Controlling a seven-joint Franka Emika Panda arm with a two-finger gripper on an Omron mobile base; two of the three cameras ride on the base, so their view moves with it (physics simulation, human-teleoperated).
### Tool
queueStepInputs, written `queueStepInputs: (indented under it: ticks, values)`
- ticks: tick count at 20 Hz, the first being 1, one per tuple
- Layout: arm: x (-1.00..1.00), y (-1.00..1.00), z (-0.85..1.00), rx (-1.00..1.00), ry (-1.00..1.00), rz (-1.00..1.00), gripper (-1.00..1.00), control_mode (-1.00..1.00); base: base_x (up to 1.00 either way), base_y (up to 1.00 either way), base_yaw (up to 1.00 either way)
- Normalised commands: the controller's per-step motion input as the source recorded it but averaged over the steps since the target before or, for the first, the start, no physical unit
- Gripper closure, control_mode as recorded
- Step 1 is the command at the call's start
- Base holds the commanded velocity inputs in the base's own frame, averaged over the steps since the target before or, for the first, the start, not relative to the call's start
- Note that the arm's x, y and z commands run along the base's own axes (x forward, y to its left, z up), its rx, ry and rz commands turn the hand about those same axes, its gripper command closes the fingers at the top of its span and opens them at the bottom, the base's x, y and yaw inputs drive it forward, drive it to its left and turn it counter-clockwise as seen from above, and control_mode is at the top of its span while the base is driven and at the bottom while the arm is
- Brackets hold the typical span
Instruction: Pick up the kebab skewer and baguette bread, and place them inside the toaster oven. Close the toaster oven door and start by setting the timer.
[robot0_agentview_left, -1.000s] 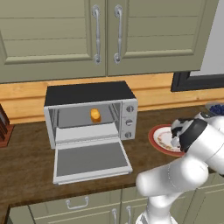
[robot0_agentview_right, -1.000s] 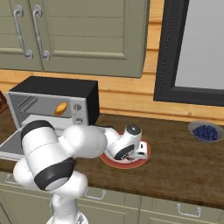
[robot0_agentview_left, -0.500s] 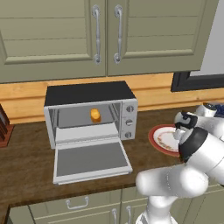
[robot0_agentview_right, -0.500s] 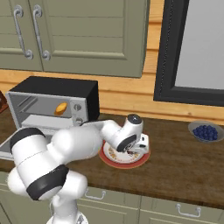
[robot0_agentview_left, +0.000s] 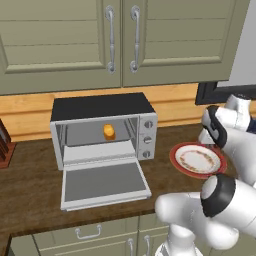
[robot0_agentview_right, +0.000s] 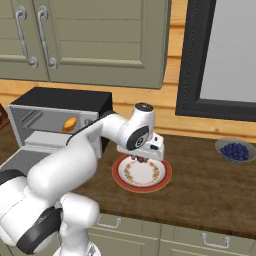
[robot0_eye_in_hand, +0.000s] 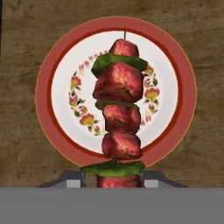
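Observation:
My gripper (robot0_eye_in_hand: 113, 177) is shut on the kebab skewer (robot0_eye_in_hand: 120, 109), a stick of red-brown meat chunks and green pieces, gripped at its near end. The skewer hangs above the red-rimmed plate (robot0_eye_in_hand: 43, 87), lifted off it. In the right base view the gripper (robot0_agentview_right: 144, 159) hovers just over the plate (robot0_agentview_right: 161, 176). The toaster oven (robot0_agentview_left: 100, 106) stands to the left with its door (robot0_agentview_left: 102, 182) dropped open. The golden baguette bread (robot0_agentview_left: 109, 132) lies inside on the rack and also shows as baguette bread (robot0_agentview_right: 70, 123) from the right.
A bowl of blueberries (robot0_agentview_right: 235, 150) sits on the counter at the far right. A knife block (robot0_agentview_left: 5, 145) stands at the left edge. Wall cabinets (robot0_agentview_left: 120, 40) hang above the oven. A dark-framed panel (robot0_agentview_right: 200, 60) rises behind the plate.
The hand was low on the plate; its jaws closed on the skewer and it has risen a little with the skewer in it. The arm's elbow has swung down.

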Motion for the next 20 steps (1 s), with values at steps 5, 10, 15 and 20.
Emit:
queueStepInputs:
  ticks: [5, 10, 15, 20]
  values:
    - [-0.33, 0.89, 0.35, 0.0, -0.02, -0.14, 1.0, -1.0, 0.0, 0.0, 0.0]
    - [-0.25, 0.89, 0.29, 0.0, -0.01, -0.15, 1.0, -1.0, 0.0, 0.0, 0.0]
    - [-0.01, 0.94, 0.11, 0.0, -0.01, -0.13, 1.0, -1.0, 0.0, 0.0, 0.0]
    - [0.0, 0.92, 0.0, 0.0, 0.0, -0.11, 1.0, -1.0, 0.0, 0.0, 0.0]
